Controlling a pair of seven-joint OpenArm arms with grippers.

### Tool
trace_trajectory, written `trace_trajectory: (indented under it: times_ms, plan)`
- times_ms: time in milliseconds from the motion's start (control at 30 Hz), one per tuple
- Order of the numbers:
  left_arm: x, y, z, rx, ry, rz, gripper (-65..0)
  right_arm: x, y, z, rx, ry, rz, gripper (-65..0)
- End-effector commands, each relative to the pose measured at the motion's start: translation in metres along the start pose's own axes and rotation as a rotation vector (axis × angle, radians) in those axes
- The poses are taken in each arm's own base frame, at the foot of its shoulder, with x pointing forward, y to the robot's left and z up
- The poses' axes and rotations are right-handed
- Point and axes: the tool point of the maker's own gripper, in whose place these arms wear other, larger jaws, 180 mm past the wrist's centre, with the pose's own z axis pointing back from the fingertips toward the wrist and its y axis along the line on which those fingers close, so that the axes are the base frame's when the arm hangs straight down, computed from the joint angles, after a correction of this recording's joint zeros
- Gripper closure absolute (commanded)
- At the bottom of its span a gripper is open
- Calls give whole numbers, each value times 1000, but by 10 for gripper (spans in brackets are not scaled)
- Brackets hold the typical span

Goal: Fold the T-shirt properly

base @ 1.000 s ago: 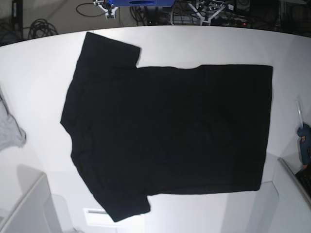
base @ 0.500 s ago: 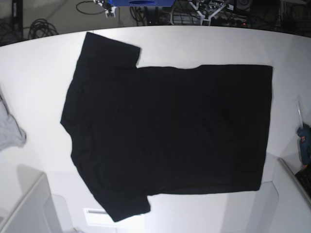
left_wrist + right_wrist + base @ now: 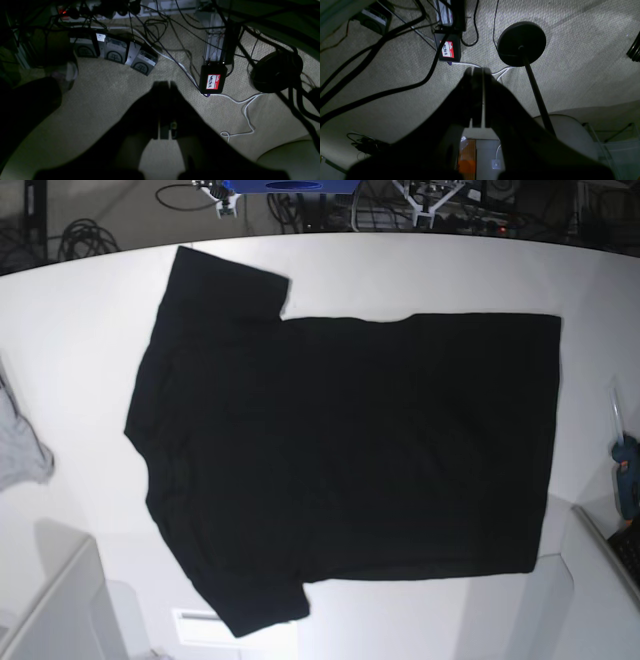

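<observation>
The black T-shirt lies spread flat on the white table, plain side up, collar and sleeves toward the left, hem toward the right. Only my left gripper shows in the base view, just at the top edge. In the left wrist view my left gripper hangs over carpeted floor, its dark fingers pressed together with nothing between them. My right gripper is likewise shut and empty in the right wrist view, also above the floor. Both are away from the shirt.
A light grey cloth lies at the table's left edge. A blue tool sits at the right edge. Below are cables, a black box with a red label and a round stand base.
</observation>
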Motion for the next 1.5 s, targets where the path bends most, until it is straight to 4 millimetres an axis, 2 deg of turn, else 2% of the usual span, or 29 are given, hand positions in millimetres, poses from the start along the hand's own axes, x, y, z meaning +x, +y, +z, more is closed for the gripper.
trace_trajectory:
  times_ms: [0, 133, 367, 467, 533, 667, 767, 1067, 1233, 1300, 1467]
  plan:
    - [-12, 2, 1, 4, 19, -11, 0, -2, -3, 0, -7, 3, -1, 0]
    - [-18, -1, 4, 0, 1, -27, 0, -4, -6, 0, -11, 6, -4, 0]
    - [-14, 0, 6, 3, -25, -29, 0, -14, -10, 0, -17, 20, -6, 0]
    - [-15, 18, 7, 27, -28, -38, 0, -15, -12, 1, -20, 4, -32, 0]
    - [-25, 32, 9, 46, -18, -50, 0, -18, -20, 4, -36, -18, -110, 0]
    - [-23, 64, 19, 92, -72, -77, 0, -29, -39, 13, -73, -25, -197, 0]
    - [-26, 79, 37, 108, -134, -112, 0, -35, -49, 24, -96, -38, -200, 0]
    - [-27, 83, 103, 95, -289, -203, 0, -44, -65, 64, -138, -89, -189, 0]
    - [-19, 93, 134, 63, -354, -113, 0, -31, -74, 90, -160, -137, -179, 0]
    - [-9, 99, 149, 41, -392, -75, 0, -25, -77, 104, -169, -153, -173, 0]
    - [7, 95, 187, -24, -459, -60, 0, -2, -77, 141, -177, -235, -177, 0]
